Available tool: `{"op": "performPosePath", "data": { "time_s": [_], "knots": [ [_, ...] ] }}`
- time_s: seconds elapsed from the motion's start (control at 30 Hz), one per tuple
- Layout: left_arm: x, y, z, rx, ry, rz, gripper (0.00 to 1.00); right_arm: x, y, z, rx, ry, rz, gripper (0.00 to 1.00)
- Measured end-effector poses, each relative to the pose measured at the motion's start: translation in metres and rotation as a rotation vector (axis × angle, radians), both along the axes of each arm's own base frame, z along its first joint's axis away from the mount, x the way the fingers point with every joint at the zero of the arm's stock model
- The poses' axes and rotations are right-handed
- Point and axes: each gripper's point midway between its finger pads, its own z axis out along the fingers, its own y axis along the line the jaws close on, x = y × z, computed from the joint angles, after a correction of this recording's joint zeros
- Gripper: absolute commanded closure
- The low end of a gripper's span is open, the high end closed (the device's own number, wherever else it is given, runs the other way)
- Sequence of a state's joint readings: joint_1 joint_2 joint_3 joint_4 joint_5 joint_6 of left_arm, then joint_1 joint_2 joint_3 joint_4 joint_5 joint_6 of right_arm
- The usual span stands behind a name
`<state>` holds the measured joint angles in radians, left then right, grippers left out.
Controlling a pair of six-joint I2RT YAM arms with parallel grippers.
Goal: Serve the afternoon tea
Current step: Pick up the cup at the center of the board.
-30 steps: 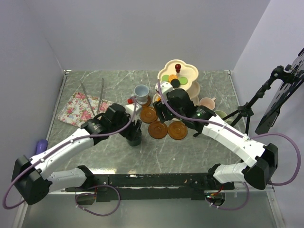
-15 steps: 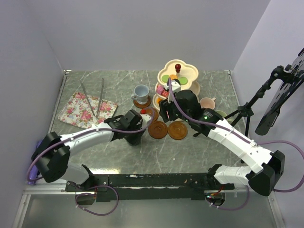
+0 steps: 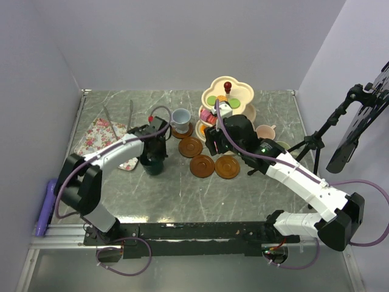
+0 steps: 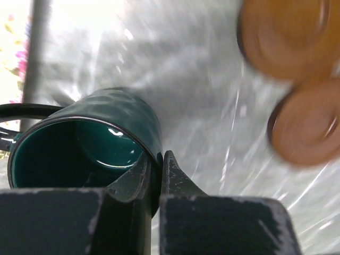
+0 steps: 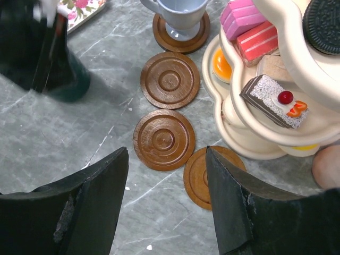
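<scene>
Top external view first, reading from its left edge: furthest left of the stand (image 5: 234, 137) lie the floral tray (image 3: 97, 135) and the tongs (image 3: 130, 112); neither is part of your job. Closer to the stand on that same left side, your left gripper (image 4: 157, 162) is clamped on the dark green mug (image 4: 114, 119). The left wrist view shows one finger inside the rim and one outside, pinching the wall. The mug is upright, mouth up, with its handle turned away from the stand. Whether its base is off the table (image 3: 182, 194), you cannot tell.

The move ahead turns on one thing: the three bare saucers (image 5: 170, 79) lie between that mug and the stand, to the mug's right, in a curved row. The left arm has the mug and the shorter reach, so I would judge the carry to be rightward, toward the stand.

Watch the room there. The grey-blue mug (image 5: 179, 11) sits on its own saucer at the far end of the row. Your right gripper (image 5: 166, 159) hangs over the bare saucers, spread wide and empty, so it crowds the landing spot. The near side of the row is open. The pink mug (image 3: 265, 131) waits just right of the stand.
</scene>
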<state>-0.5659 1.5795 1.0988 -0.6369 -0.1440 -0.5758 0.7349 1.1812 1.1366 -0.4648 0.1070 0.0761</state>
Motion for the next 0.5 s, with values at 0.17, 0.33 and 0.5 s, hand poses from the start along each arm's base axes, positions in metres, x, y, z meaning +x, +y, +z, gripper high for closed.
{"op": "performPosePath", "data": {
  "time_s": [0.17,0.33,0.5],
  "knots": [
    [0.035,0.005,0.001,-0.062,0.019,0.193,0.51,0.002,0.000,-0.004,-0.018,0.001,0.006,0.33],
    [0.046,0.010,-0.003,-0.093,0.042,0.261,0.35,0.005,0.001,-0.011,-0.043,0.009,0.011,0.33],
    [0.044,0.005,0.000,-0.104,0.043,0.184,0.28,0.007,0.000,-0.010,-0.044,0.003,0.006,0.33]
  ]
}}
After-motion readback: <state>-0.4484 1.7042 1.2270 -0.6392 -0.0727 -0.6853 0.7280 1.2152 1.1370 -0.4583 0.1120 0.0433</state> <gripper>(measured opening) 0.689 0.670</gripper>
